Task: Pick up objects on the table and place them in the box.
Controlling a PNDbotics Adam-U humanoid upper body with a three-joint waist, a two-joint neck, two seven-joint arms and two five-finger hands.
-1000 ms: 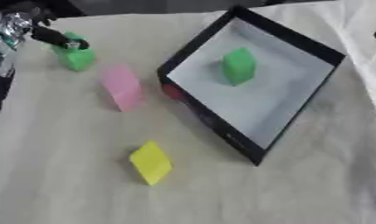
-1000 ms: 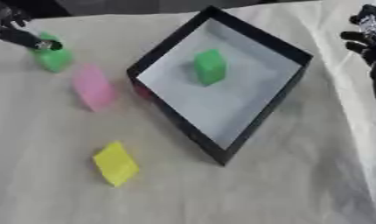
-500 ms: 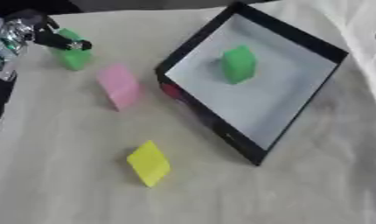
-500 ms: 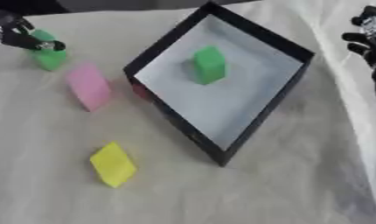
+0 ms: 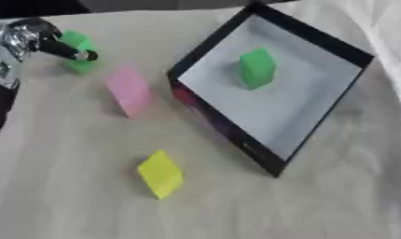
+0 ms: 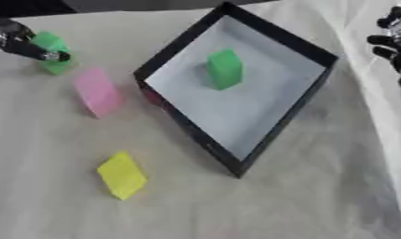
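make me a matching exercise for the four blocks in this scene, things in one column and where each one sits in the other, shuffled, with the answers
Things:
1. pink block
2. yellow block
3. green block by the hand
4. green block in the middle

Places:
A. inside the black box, on its pale floor
B. far left of the table, at the left hand
C. on the cloth just left of the box
D. alone on the cloth, nearest the camera

Pairs: 1-C, 2-D, 3-B, 4-A
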